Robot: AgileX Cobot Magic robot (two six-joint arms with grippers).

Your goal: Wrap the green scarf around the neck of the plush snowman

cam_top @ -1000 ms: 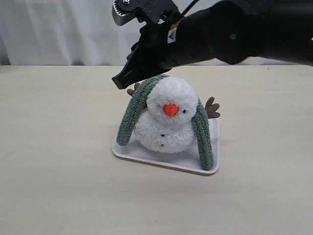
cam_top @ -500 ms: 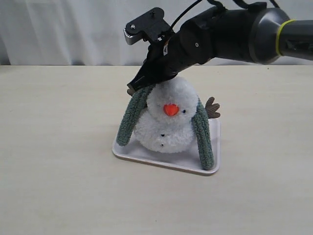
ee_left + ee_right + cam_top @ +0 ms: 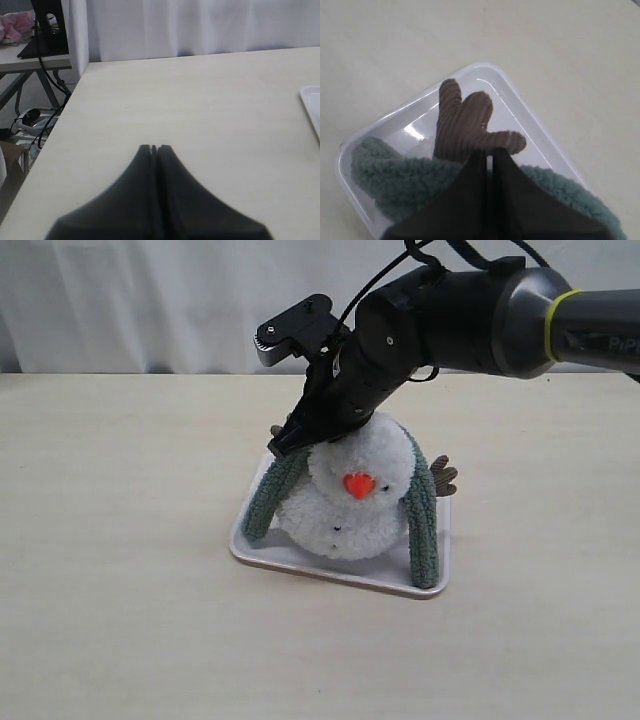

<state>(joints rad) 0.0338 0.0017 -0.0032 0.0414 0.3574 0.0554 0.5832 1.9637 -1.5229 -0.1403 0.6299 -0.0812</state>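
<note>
The plush snowman [image 3: 350,495] stands on a white tray [image 3: 330,570]. Draped behind its head, the green scarf [image 3: 268,492] hangs down both sides, with one end at each front side of the body. My right gripper [image 3: 284,446] is shut, its tips pressed against the scarf at the upper left of the head, beside a brown twig arm. The right wrist view shows those shut tips [image 3: 489,154] over the scarf [image 3: 395,180], touching the twig arm [image 3: 465,127]. The neck crease is hidden by fluff and scarf. My left gripper [image 3: 154,148] is shut over bare table, out of the exterior view.
The tray's rim [image 3: 520,107] runs just past the twig arm. A corner of the tray [image 3: 312,100] shows at the edge of the left wrist view. Beyond the table's far edge hangs a white curtain, and a stand [image 3: 47,30] is off to one side.
My right gripper has come down and slightly right onto the scarf at the head's side. The snowman's head and nose have shifted a little right and lower.
</note>
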